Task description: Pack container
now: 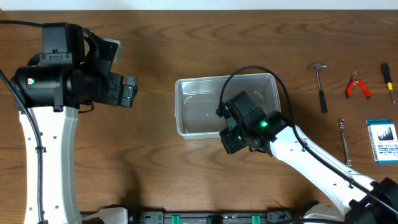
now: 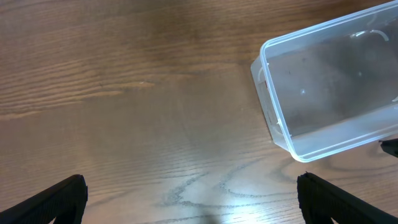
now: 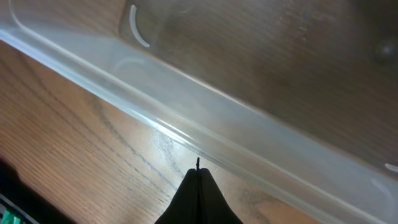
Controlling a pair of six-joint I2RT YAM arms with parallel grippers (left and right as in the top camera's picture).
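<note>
Since the container (image 1: 181,109) stands unpacked, right tool (image 3: 198,174) clenched empty at its 6 o'clock rim, a reach to the hammer (image 1: 321,87) at 3 o'clock is judged next.

One table (image 1: 186,180) carries one container (image 1: 196,106), and two arms reach over it, the left arm (image 1: 43,143) and the right arm (image 1: 317,158). Each has one gripper, so there are two in all: the left gripper (image 1: 129,92) and the right gripper (image 3: 198,186). Four hand tools lie on the wood, one of each kind: one hammer (image 1: 321,87), one pair of pliers (image 1: 357,86), one screwdriver (image 1: 388,81) and one slim metal tool (image 1: 344,140). With one box (image 1: 380,140), that makes six loose things, five small and one large.
</note>
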